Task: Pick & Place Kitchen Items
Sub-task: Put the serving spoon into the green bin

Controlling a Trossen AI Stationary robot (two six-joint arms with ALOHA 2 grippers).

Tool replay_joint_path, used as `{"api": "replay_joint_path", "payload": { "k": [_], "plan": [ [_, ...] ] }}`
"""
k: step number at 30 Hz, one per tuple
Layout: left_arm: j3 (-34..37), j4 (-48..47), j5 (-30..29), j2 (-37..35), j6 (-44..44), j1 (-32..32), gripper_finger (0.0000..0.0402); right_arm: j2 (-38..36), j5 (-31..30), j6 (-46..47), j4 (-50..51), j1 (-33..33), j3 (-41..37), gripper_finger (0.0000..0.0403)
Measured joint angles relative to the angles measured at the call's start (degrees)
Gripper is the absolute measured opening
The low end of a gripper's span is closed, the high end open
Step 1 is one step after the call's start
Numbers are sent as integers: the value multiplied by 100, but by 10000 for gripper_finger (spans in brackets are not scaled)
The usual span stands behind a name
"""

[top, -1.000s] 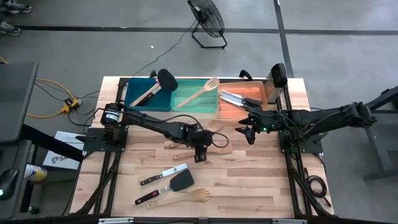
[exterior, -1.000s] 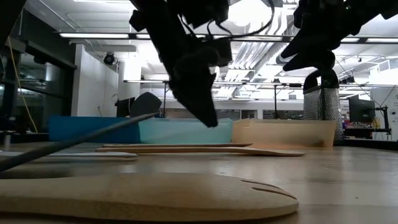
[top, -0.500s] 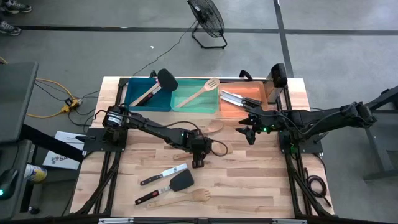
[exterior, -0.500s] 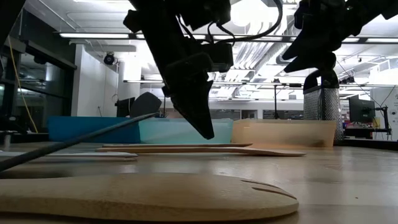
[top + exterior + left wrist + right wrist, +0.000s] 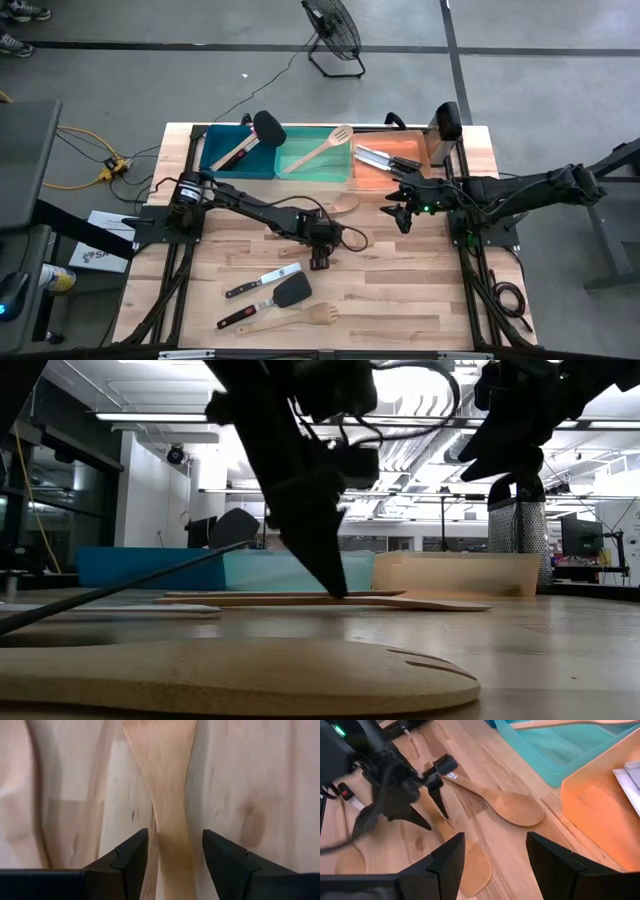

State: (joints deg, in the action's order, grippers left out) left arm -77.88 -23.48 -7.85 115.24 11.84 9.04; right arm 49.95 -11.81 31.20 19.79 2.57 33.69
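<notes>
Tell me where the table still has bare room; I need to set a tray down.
Bare wood lies along the near right, between the pale wooden fork and the right arm's frame, and at the far left below the blue bin. The middle is crowded: the left gripper straddles a wooden spatula, with a knife and a black turner just nearer.

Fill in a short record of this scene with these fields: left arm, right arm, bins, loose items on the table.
left arm: left gripper low over a pale wooden spatula handle, jaws open either side of it
right arm: right gripper hangs near the orange bin, jaws open, empty
bins: blue bin, green bin, orange one, along the table's far edge
loose items: wooden spoon, black turner, wooden fork
</notes>
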Motion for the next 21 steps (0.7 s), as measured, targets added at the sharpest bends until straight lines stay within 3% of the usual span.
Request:
{"api": "replay_joint_path", "payload": {
  "k": [15, 21],
  "plan": [
    [-11, -188, 27, 171, 47, -2, 179, 0, 0, 0, 16, 0, 0, 202],
    [-5, -212, 41, 182, 45, 2, 126, -1, 2, 0, 22, 0, 0, 202]
  ]
}}
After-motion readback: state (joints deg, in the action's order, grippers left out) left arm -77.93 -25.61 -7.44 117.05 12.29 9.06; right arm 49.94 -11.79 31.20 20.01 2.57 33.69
